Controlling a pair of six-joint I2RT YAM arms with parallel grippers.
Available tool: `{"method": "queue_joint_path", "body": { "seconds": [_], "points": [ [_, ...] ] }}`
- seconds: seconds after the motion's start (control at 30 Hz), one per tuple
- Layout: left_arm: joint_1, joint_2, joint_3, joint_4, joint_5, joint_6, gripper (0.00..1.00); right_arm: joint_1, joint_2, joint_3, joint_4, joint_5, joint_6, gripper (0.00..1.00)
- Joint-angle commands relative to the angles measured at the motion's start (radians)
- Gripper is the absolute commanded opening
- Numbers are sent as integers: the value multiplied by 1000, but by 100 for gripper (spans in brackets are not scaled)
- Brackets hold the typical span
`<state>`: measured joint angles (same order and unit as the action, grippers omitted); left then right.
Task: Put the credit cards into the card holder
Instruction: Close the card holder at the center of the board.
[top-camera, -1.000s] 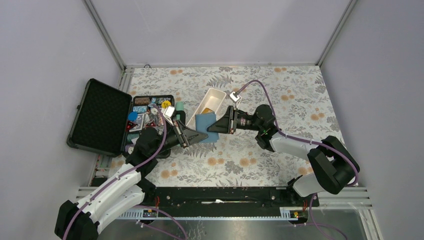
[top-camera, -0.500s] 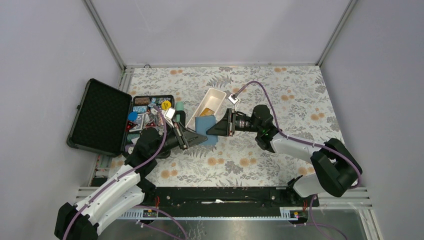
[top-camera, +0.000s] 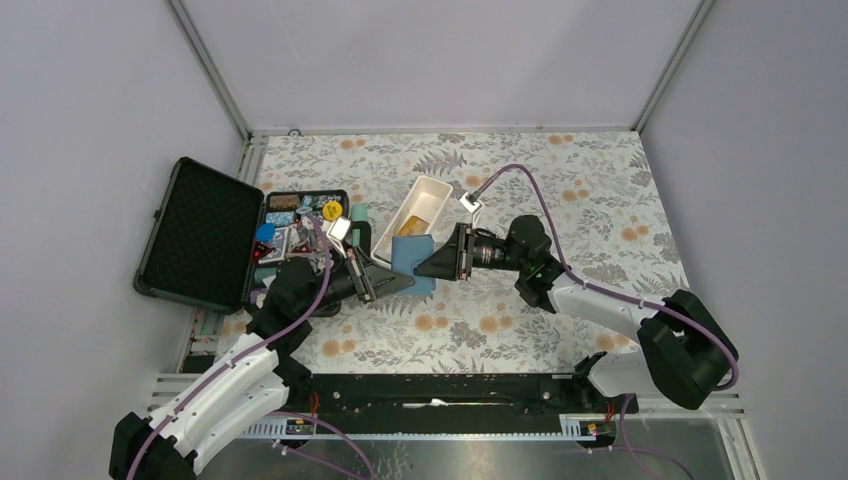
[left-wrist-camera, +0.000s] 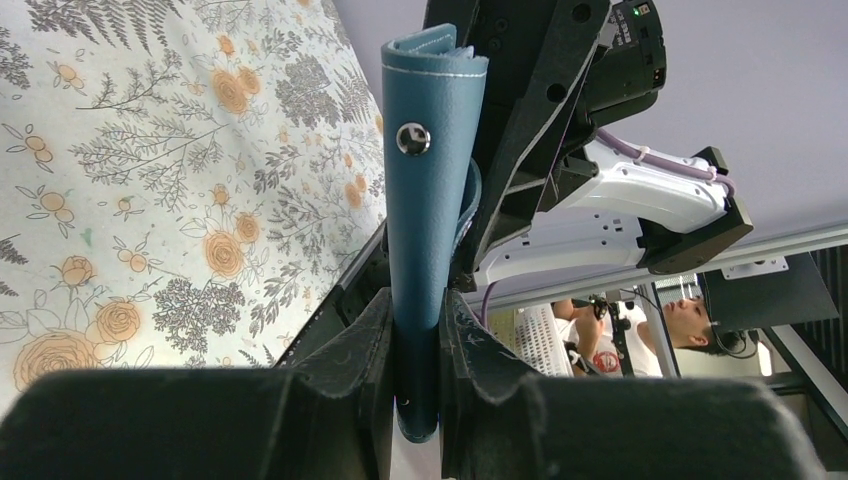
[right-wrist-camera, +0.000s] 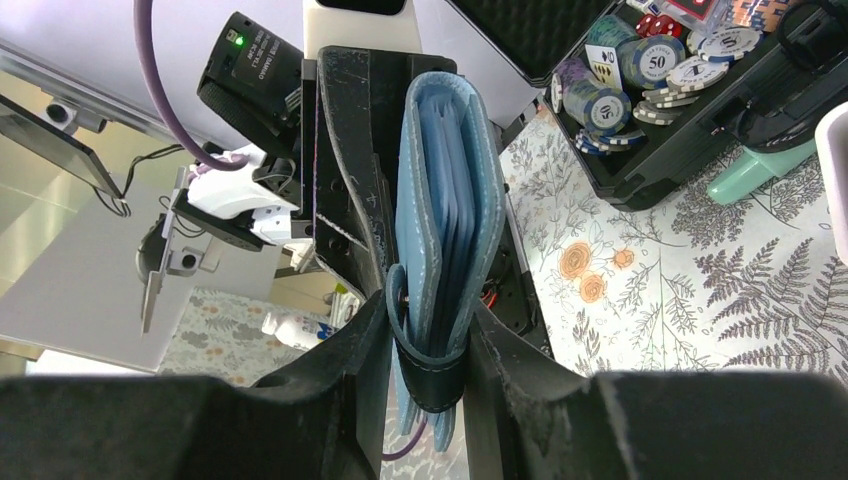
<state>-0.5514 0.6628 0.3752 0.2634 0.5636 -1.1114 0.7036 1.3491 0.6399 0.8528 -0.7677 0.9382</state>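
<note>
Between the two arms, just off the near end of the white tray (top-camera: 440, 185), both tools clamp the card holder (top-camera: 413, 262) from opposite sides. The left tool (left-wrist-camera: 415, 320) is drawn nearly together, pinching the holder's closed teal spine edge, which carries a metal snap stud. The right tool (right-wrist-camera: 425, 340) stands somewhat wider and grips the thicker body, light blue inner pages and snap strap included, with the holder (right-wrist-camera: 445, 200) on edge between its fingers.

The holder appears lifted clear of the floral worktop (top-camera: 560, 180), though the overhead view does not settle that. One tool has the spine edge of the closed holder and the other the opposite edge. I judge this split grip is meant to let the arms part the holder and expose a pocket, or to pass it across.

A golden-orange credit card (top-camera: 418, 222) lies in the tray just beside the holder, not yet inserted. I cannot find the dark card. To the left sits an open black case (top-camera: 200, 235) with poker chips (right-wrist-camera: 690, 60) and other small pieces, untouched.
</note>
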Motion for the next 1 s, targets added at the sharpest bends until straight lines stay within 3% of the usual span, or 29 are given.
{"method": "queue_joint_path", "body": {
  "seconds": [0.0, 0.07, 0.33, 0.5, 0.67, 0.77, 0.83, 0.97],
  "points": [
    [20, -16, 31, 168, 0, -26, 0, 5, -39, -16, -92, 13, -104, 0],
    [21, -18, 36, 164, 5, -18, 6, 5, -48, -14, -59, 2, -85, 0],
    [20, -13, 57, 178, 40, 12, 54, 5, -66, -6, 104, -86, 21, 0],
    [21, -15, 61, 177, 41, 25, 58, 5, -66, -6, 157, -138, 45, 0],
    [20, -4, 78, 141, 47, 52, 57, 4, -64, 2, 160, -183, 49, 0],
    [19, -2, 90, 125, 56, 66, 52, 5, -66, 7, 130, -178, 34, 0],
    [19, -9, 90, 117, 50, 75, 39, 5, -70, 9, 103, -155, 21, 0],
    [20, -19, 84, 119, 42, 79, 4, 4, -75, 35, -5, -111, -16, 0]
  ]
}}
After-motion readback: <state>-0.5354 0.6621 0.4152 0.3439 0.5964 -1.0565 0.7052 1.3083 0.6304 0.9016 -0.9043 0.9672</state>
